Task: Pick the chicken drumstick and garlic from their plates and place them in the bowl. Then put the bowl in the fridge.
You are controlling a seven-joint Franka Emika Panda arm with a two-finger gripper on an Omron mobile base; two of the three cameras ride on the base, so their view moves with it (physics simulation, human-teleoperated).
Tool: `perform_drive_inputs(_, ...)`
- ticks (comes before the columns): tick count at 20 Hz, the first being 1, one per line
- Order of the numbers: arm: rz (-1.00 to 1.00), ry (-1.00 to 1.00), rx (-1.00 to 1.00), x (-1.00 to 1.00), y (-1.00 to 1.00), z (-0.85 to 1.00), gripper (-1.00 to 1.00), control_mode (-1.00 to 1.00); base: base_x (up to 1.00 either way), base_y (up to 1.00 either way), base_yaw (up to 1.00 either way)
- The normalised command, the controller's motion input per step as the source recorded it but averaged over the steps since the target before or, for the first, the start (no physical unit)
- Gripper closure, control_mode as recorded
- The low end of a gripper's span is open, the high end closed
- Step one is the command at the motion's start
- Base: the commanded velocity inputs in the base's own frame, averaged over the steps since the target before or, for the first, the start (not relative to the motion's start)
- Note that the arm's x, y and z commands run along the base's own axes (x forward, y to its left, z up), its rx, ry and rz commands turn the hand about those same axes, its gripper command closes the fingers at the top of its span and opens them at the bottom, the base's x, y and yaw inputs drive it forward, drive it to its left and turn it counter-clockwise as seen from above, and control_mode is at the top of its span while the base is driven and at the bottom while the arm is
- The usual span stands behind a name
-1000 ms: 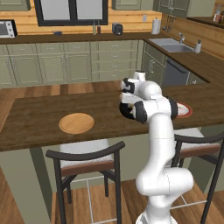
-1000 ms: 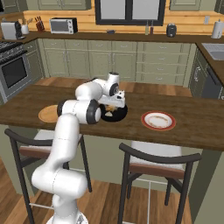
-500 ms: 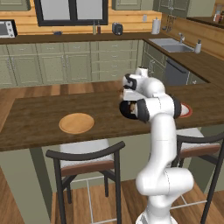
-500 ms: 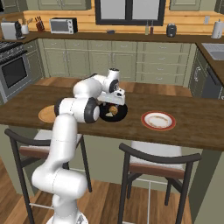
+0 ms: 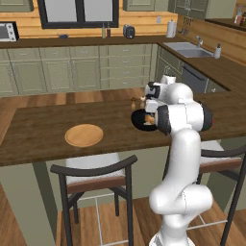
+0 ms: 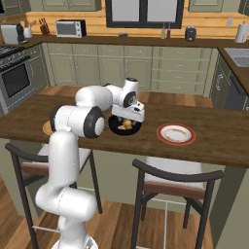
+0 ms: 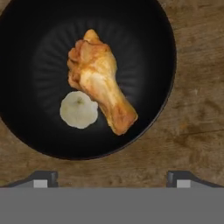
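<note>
Home kitchen, rendered. Sage-green cabinets run along the back wall under a dark window. Microwave and toaster on the dark worktop, oven at far left. Sink with tap on the side counter. Wooden island counter in front, two bar stools drawn up to it.

Bowl half behind the arm

My gripper hangs over the bowl on the worktop; inside it, the garlic lies just beside the chicken drumstick.
</note>
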Motion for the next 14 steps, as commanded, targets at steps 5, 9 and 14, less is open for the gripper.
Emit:
perform_drive_inputs(5, -0.11, -0.03, 0.07, -0.03, -0.12, -0.12, -1.00, -1.00, 0.00, 0.00, 0.00)
perform_drive_inputs(9, -0.14, -0.03, 0.02, 0.09, -0.05, -0.07, -1.00, -1.00, 0.00, 0.00, 0.00)
perform_drive_inputs(14, -0.21, 0.00, 0.00, 0.29, 0.00, -0.06, -1.00, -1.00, 0.00, 0.00, 0.00)
